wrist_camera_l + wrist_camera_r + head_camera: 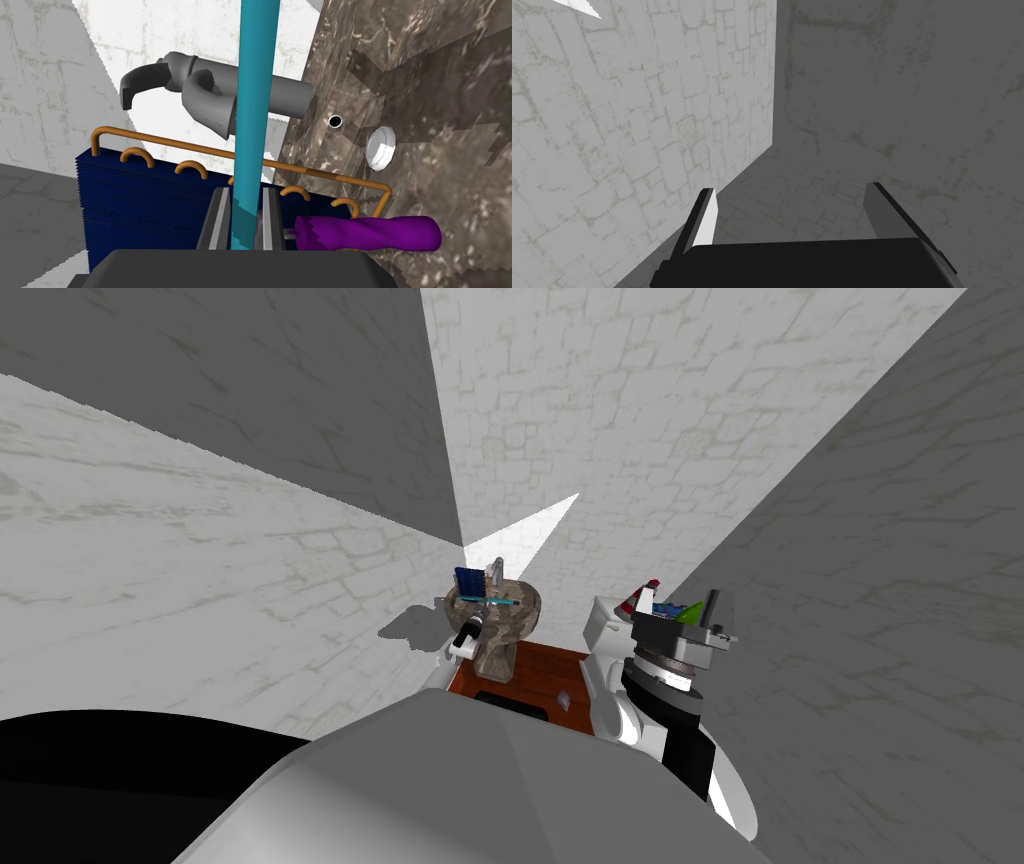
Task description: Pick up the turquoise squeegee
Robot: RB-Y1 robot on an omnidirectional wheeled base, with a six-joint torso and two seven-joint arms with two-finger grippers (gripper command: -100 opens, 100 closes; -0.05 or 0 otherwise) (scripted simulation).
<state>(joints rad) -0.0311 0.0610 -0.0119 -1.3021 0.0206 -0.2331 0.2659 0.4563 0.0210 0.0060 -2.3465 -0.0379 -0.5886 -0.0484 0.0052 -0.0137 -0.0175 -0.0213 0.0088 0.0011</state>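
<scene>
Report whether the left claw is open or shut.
The left claw is shut on the turquoise squeegee: its two fingers press the sides of the handle.

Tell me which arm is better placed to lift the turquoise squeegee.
Left: the left gripper is shut on the squeegee at the sink; the right gripper stands open, away from it.

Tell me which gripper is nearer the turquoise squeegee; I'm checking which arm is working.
Left. The left gripper is shut on the turquoise squeegee; the right gripper stands open, well apart from it.
</scene>
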